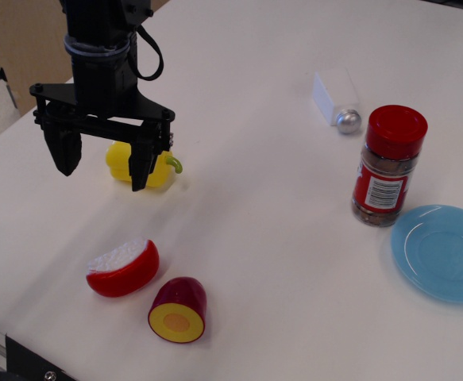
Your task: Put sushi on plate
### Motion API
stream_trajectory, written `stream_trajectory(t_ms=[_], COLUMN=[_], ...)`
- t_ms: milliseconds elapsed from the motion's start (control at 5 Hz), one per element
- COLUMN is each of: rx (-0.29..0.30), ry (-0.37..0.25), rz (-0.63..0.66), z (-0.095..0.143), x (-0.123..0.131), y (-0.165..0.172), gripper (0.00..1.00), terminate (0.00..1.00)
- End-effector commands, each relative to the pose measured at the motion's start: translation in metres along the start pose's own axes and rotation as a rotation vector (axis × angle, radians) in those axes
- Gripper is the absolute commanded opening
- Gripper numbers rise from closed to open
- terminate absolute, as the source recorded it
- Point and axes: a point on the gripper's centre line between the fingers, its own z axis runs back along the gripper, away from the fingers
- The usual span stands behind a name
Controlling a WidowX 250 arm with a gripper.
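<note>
The sushi [122, 268], a glossy red half-round piece with a bumpy white top, lies tilted on its side near the front left corner of the white desk [255, 206]. Nothing touches it. Just beside it, toward the front edge, sits a maroon rounded piece [179, 309] with a yellow cut face turned forward; the two are close but apart.

Farther back on the left side hangs the black end effector [104, 167], its two fingers spread wide apart and holding nothing. It hovers above the desk, behind the sushi and well clear of it. A yellow toy pepper [140, 164] with a green stem shows between and behind the fingers; whether a finger touches it cannot be told.

The plate [441, 252], a light blue saucer, rests at the right edge of the desk, well apart from the sushi and bare. Next to it, toward the back, stands a spice jar [388, 167] with a red lid, and behind that a white shaker [338, 99] with a silver cap lies on its side.

The open fingers suggest a reach before the grasp, so the task looks barely begun: the sushi must still be picked up and carried across the desk.
</note>
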Motion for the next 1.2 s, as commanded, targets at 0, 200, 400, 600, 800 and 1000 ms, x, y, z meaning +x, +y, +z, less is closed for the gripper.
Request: stream_trajectory(t_ms=[0,200,400,600,800,1000], rx=[0.0,0.035,0.001,0.016,0.027,-0.009], ry=[0.0,-0.059,-0.074,-0.048,-0.032,-0.059], rz=[0.0,-0.145,-0.228,-0.338,-0.458,-0.59], z=[0.0,0.002,0.001,-0.024,-0.043,-0.055], x=[0.0,-0.023,-0.038,-0.043,-0.034,-0.03], y=[0.0,-0.005,-0.002,-0.003,-0.006,-0.009], gripper=[1.0,1.0,1.0,1.0,1.0,1.0], terminate=[0.0,0.0,0.0,0.0,0.0,0.0])
